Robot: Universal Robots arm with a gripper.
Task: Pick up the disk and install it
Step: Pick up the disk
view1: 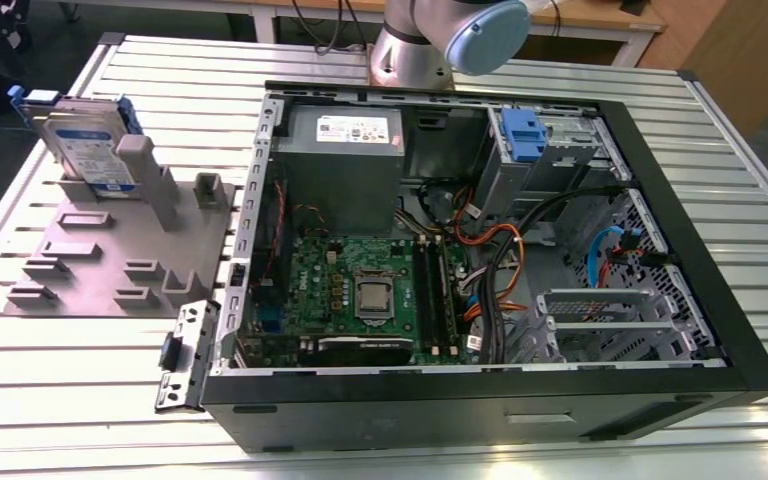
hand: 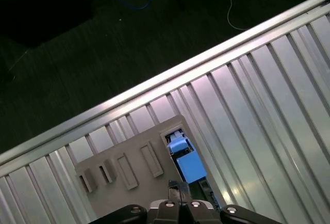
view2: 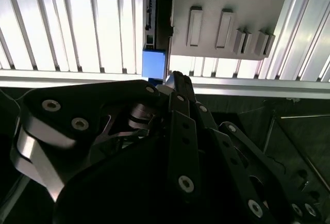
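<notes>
One disk (view1: 84, 140) is sitting upright in the grey fixture (view1: 104, 250) — tool (hand: 180, 186) is hovering over its blue rail (hand: 188, 164), pinched closed, empty; I'd be opening wide and centring before dropping.

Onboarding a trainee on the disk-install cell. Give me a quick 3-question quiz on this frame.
1. True or false: the disk already sits inside the case.
2. The disk stands: A) flat on the table, B) upright in the grey fixture, C) on the motherboard.
3. What colour are the disk's rails?
Key: 1 false; 2 B; 3 blue.
</notes>
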